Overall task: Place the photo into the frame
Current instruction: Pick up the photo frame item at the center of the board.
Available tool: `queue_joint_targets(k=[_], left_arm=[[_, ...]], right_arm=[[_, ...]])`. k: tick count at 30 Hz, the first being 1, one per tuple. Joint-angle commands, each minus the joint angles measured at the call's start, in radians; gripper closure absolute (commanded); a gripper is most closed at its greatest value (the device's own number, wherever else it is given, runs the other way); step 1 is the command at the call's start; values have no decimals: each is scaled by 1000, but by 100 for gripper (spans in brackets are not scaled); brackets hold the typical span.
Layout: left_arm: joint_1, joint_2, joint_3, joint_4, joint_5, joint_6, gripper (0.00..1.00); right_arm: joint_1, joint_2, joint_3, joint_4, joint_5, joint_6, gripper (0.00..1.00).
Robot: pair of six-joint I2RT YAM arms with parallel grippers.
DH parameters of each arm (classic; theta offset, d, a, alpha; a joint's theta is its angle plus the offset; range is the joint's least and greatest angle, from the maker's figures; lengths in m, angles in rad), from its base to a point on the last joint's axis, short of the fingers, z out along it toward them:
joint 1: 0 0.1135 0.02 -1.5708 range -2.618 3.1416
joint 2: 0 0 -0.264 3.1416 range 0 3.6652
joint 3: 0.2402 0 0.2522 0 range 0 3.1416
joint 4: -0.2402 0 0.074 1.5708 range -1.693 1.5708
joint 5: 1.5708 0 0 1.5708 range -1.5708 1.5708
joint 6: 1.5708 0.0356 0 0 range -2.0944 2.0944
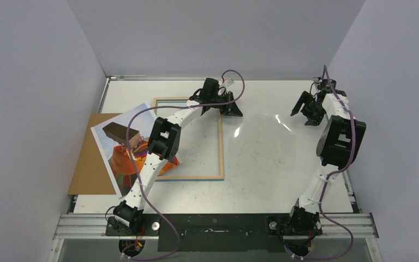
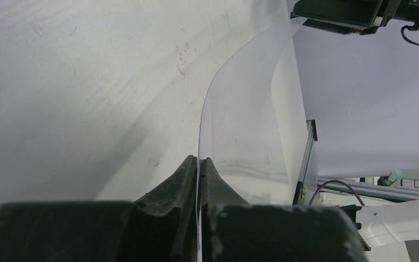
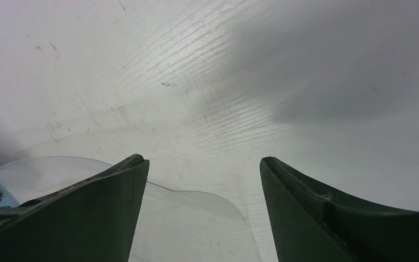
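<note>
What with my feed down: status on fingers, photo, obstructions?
Left fingers shut on clear plastic sheet beside light wooden frame. Right fingers open, empty. Balloon photo print outside, overlapping frame's left edge.

Setting: robotics lab, enclosed test cell.
Evidence:
- Plain grey walls (image 1: 213, 33) at 9, 12 and 3 o'clock, boxing in the work area.
- White table (image 1: 262, 164), scuffed and marked.
- Aluminium rail (image 1: 87, 226) at 6 o'clock, with a black base plate (image 1: 223, 240) at its middle.
- Left arm (image 1: 158, 147) and right arm (image 1: 335, 139), white and black, mounted on that rail.
- Purple cables (image 1: 230, 70) trailing loose along both arms.
</note>
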Motion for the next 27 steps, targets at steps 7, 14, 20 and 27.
queue_joint_targets(k=[7,14,20,27], left_arm=[[57,-122,80,15,-66,-42,100],[57,-134,41,78,2,-49,100],[59,-131,53,73,-5,-46,100],[57,-110,87,84,-16,-70,100]], right_arm=[[-39,-87,-124,164,-94,98,21],[-89,-72,-109,328,-109,299,20],[-96,-81,-88,343,-49,277,20],[-95,-78,-158,311,-123,168,20]])
